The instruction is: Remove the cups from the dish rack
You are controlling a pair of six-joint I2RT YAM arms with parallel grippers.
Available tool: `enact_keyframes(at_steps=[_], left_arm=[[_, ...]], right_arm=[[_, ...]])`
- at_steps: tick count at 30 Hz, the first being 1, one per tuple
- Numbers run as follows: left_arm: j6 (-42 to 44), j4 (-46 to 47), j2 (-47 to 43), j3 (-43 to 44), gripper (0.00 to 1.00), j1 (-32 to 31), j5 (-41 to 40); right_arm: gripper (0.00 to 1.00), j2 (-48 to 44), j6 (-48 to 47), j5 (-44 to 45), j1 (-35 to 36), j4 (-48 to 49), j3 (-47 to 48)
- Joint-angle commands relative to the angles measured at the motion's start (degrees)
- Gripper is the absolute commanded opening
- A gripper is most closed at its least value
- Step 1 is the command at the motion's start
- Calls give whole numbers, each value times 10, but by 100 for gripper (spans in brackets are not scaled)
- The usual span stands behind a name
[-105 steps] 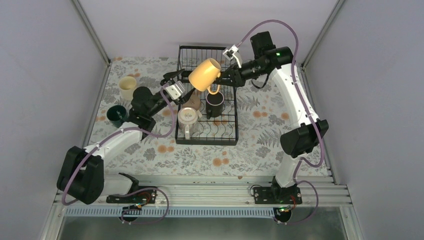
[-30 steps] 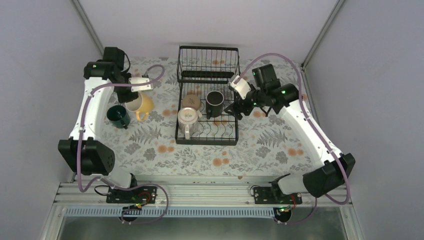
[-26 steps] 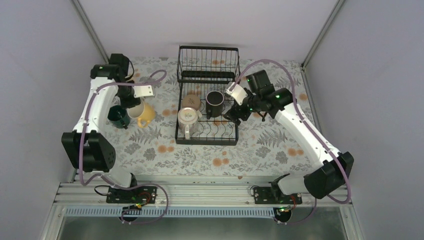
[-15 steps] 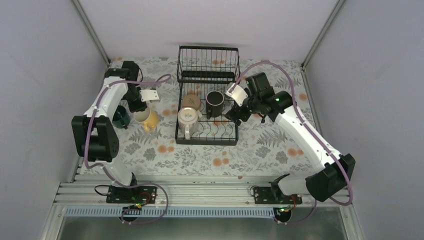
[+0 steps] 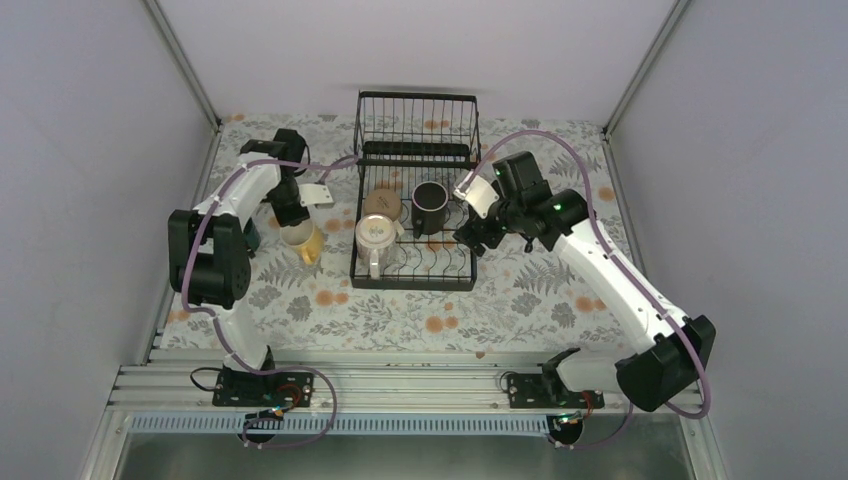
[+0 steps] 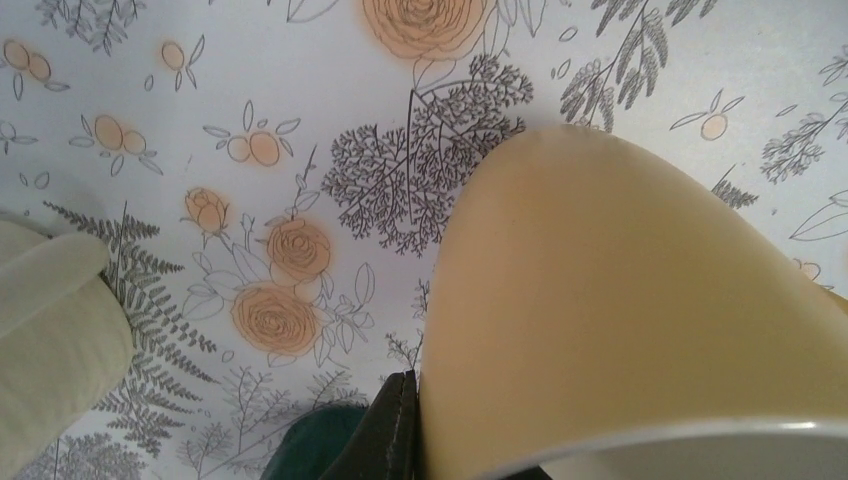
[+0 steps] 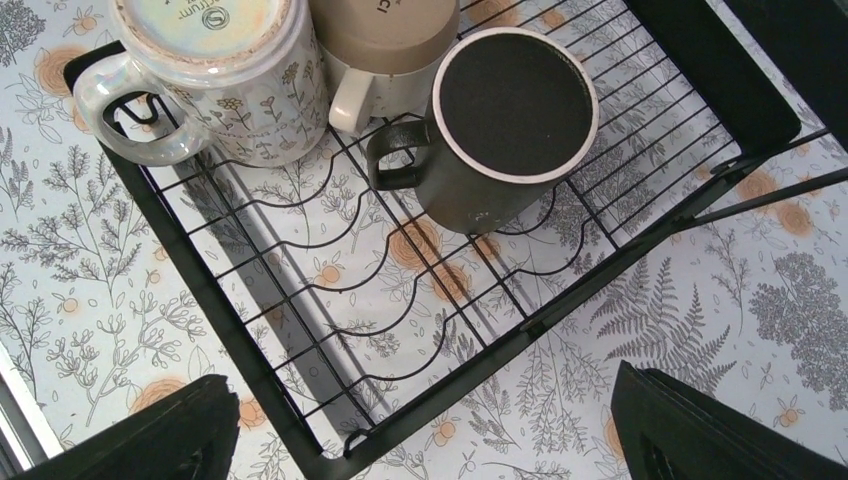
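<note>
The black wire dish rack [image 5: 415,283] [image 7: 560,300] holds three cups: a black one [image 5: 430,205] [image 7: 510,110], a tan one [image 5: 379,204] [image 7: 385,30] and an off-white flowered one [image 5: 375,237] [image 7: 220,70]. My left gripper [image 5: 296,222] [image 6: 420,440] is shut on the rim of the orange-yellow cup [image 5: 305,243] [image 6: 620,300], low over the cloth left of the rack. Whether that cup touches the cloth I cannot tell. A dark green cup [image 6: 300,455] and a cream cup [image 6: 50,350] stand close beside it. My right gripper [image 5: 478,235] [image 7: 430,440] hangs open and empty over the rack's right edge.
The flowered cloth [image 5: 540,260] covers the table between grey side walls. The rack's raised basket [image 5: 417,120] stands at the back. The left arm's upper link [image 5: 210,260] stands tall near the left wall.
My left gripper has carried the orange-yellow cup from above the rack to the left, down beside the green cup. The right gripper has let go of that cup, opened and moved lower.
</note>
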Motion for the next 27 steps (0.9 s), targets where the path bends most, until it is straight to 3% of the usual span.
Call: enact_keyframes(at_steps=[1, 23, 25, 27], left_arm=[[-19, -21, -3, 18, 2, -3, -37], [-49, -29, 5, 26, 3, -17, -76], [-47, -29, 2, 27, 9, -20, -74], [-44, -31, 0, 29, 29, -20, -69]], right_arm=[[96, -19, -1, 13, 3, 14, -21], [96, -51, 1, 11, 4, 15, -45], [96, -53, 0, 11, 4, 16, -47], [97, -54, 1, 11, 4, 16, -49]])
